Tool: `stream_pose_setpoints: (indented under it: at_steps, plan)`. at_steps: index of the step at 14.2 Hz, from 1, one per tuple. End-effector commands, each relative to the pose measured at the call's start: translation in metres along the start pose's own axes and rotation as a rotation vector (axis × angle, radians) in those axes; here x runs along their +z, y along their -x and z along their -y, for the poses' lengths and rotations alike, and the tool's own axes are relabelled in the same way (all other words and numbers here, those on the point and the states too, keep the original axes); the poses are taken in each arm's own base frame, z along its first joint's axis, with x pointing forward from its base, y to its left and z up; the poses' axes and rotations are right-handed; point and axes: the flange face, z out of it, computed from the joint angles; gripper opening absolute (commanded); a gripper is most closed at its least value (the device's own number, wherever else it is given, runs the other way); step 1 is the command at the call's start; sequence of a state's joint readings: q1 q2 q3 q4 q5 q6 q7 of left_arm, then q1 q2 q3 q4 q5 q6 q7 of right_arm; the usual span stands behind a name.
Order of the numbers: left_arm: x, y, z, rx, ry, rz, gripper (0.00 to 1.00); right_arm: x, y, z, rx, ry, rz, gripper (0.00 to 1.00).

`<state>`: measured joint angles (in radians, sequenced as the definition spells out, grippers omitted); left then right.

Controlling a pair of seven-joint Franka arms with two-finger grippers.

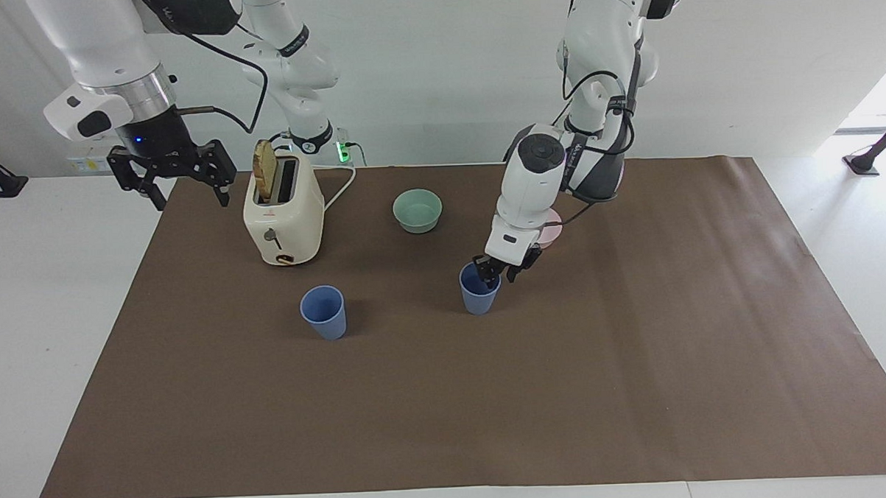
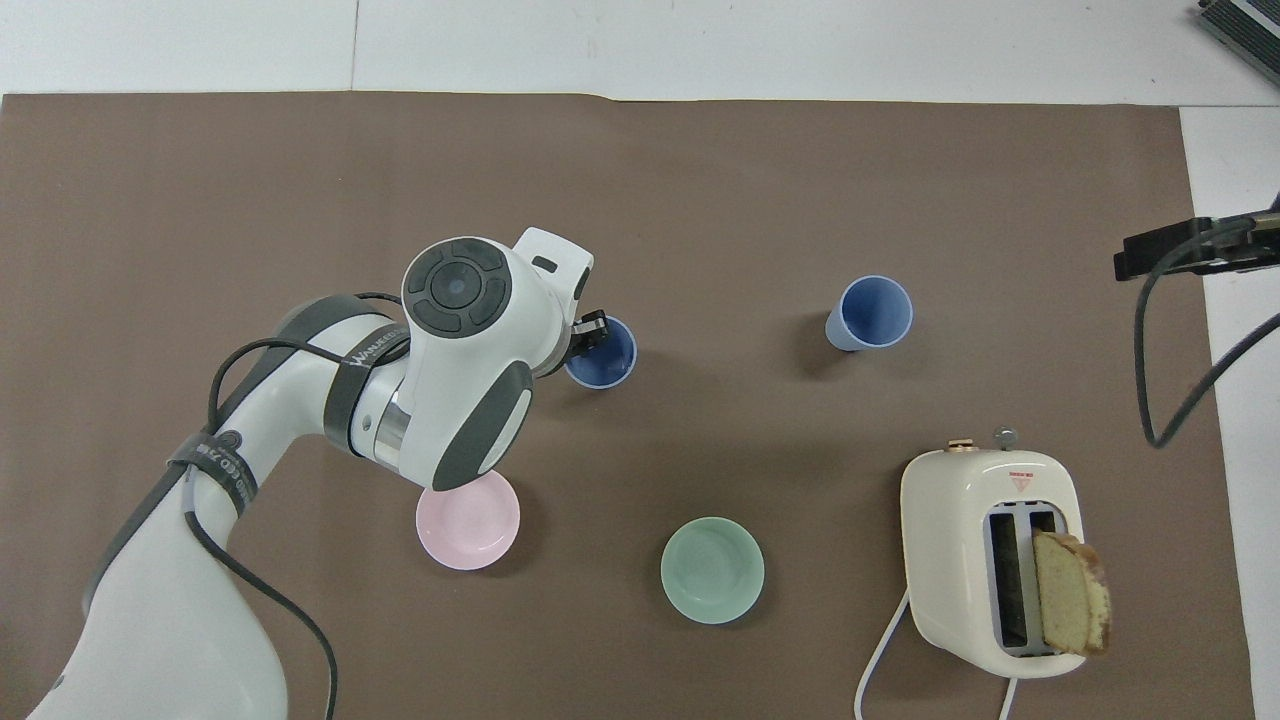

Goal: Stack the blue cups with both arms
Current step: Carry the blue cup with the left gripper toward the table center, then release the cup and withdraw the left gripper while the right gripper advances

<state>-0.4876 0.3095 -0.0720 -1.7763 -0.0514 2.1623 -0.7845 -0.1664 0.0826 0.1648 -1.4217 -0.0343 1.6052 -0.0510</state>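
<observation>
The left gripper point(image 1: 500, 270) is spread open at the rim of one blue cup point(image 1: 479, 298) standing on the brown mat point(image 1: 638, 360). The other blue cup point(image 1: 324, 312) stands near the toaster point(image 1: 283, 218). The right gripper point(image 1: 173, 177) waits, spread open.

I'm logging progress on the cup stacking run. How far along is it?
Done: nothing is stacked; the two blue cups stand apart on the brown mat.
In hand: the left gripper is at the rim of the cup toward the left arm's end, its jaws apart, so no firm grip shows.
Left: lift one cup and nest it in the other. The right gripper waits open beside the toaster.
</observation>
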Motion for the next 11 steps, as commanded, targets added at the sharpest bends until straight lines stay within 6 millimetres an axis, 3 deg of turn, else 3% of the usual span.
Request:
stream_pose_setpoints:
  at_steps: [1,6,11]
  plan:
    - [-0.047,-0.016,0.035,0.041,-0.023,-0.005,1.0,-0.003,0.007,0.0,-0.017,-0.003,0.009,1.0]
    - [-0.12,-0.037,0.119,0.186,-0.061,0.041,1.0,-0.004,0.006,0.003,-0.021,-0.003,0.0,1.0]
    - [-0.167,-0.053,0.205,0.353,-0.073,0.096,1.0,-0.003,0.007,0.0,-0.021,-0.003,0.006,1.0]
